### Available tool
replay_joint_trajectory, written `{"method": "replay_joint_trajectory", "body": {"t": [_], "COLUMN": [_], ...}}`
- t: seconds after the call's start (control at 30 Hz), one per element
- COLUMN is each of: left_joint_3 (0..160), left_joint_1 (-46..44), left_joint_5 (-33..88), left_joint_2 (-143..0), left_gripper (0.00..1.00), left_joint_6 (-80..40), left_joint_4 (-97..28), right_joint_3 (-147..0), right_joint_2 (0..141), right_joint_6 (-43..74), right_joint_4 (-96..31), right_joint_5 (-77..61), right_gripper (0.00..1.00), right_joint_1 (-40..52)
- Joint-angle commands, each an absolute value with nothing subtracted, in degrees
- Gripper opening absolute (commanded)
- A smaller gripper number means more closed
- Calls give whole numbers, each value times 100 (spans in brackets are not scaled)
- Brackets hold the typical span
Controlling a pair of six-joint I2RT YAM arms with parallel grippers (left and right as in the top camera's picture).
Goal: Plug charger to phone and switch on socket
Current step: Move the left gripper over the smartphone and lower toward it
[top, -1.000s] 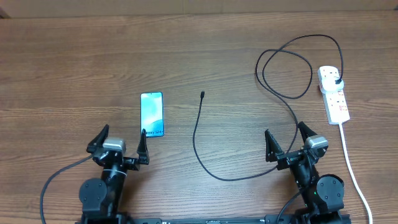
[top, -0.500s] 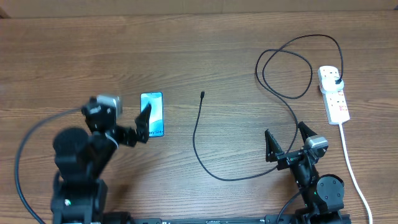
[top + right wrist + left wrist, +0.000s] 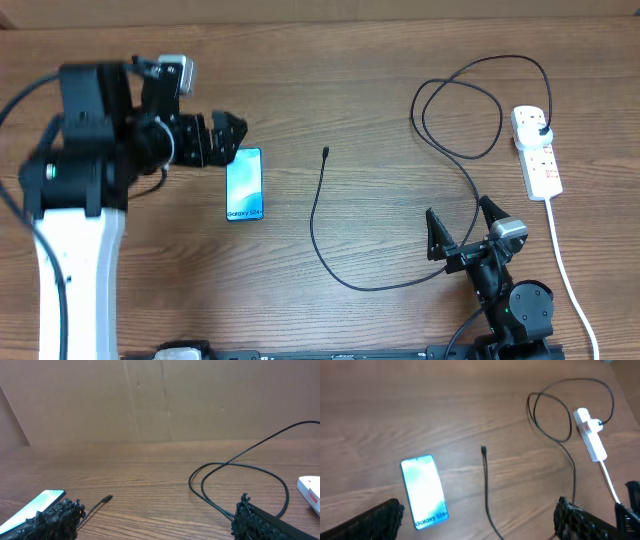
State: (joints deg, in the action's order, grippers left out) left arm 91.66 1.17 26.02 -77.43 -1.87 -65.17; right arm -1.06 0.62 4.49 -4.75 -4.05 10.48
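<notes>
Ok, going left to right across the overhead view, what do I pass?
left arm → phone → charger tip → right jaws → socket. The left jaws overlap the phone's span and the charger's loops run over the right side, so both are left out.

The left arm [image 3: 75, 170] has bulky black joint housings and a long white link [image 3: 70, 270]. A thin black cable [image 3: 20, 97] runs off it, and a silver-grey camera block [image 3: 176, 72] sits at the wrist. The right arm [image 3: 520, 305] is a compact black body topped by a similar grey block [image 3: 508, 230]. Both end in black fingers [image 3: 580, 521] with a rough, nubbly surface.
</notes>
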Motion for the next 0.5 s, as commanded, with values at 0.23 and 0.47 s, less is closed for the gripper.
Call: {"method": "replay_joint_trajectory", "body": {"t": [0.23,0.47], "left_joint_3": [9494,9494], "left_joint_1": [106,-200], "left_joint_5": [2823,1406], "left_joint_2": [-8890,-9817], "left_gripper": [100,100], "left_joint_6": [-386,-1087], "left_joint_4": [-6982,-6873], "right_joint_3": [-45,-45], "right_joint_2": [19,19], "right_joint_6": [462,462], "right_joint_4": [-456,-454], "right_joint_5": [-397,-397], "right_gripper": [100,100], "right_joint_1": [1026,1026]}}
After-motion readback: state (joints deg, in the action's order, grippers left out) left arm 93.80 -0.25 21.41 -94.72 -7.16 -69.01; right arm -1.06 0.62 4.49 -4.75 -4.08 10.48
